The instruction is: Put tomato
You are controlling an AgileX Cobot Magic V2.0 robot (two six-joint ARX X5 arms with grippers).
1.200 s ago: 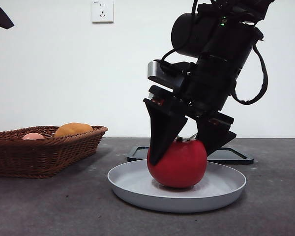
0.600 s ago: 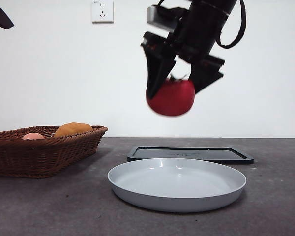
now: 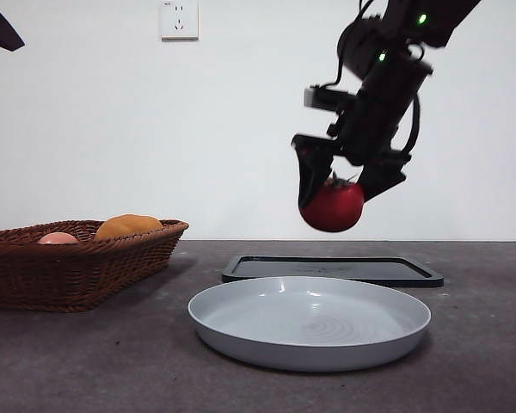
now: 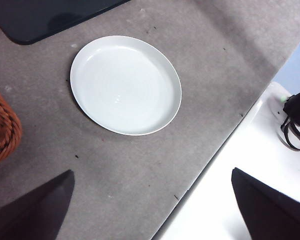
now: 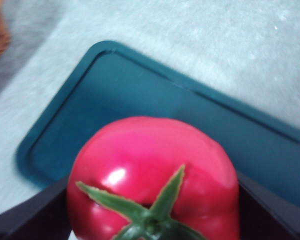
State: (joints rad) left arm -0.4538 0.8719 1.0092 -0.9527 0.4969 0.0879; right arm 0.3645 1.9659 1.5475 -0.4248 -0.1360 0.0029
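The glossy red tomato [image 3: 331, 206] with a green calyx hangs in the air, clamped between the jaws of my right gripper [image 3: 337, 191]. It is above the dark flat tray [image 3: 331, 268], behind the grey plate [image 3: 310, 323]. The right wrist view shows the tomato [image 5: 152, 175] close up over the dark tray [image 5: 140, 105]. My left gripper [image 4: 152, 205] is open and empty, high above the table, looking down on the empty grey plate [image 4: 125, 84].
A wicker basket [image 3: 73, 262] at the left holds an orange-yellow fruit [image 3: 127, 226] and a pale pinkish fruit [image 3: 58, 238]. Its edge [image 4: 2, 130] shows in the left wrist view. The table's edge [image 4: 225, 145] runs near the left gripper.
My right gripper lifted the tomato off the grey plate, raised it high, then carried it back and lower, over the dark tray. The plate is now empty.
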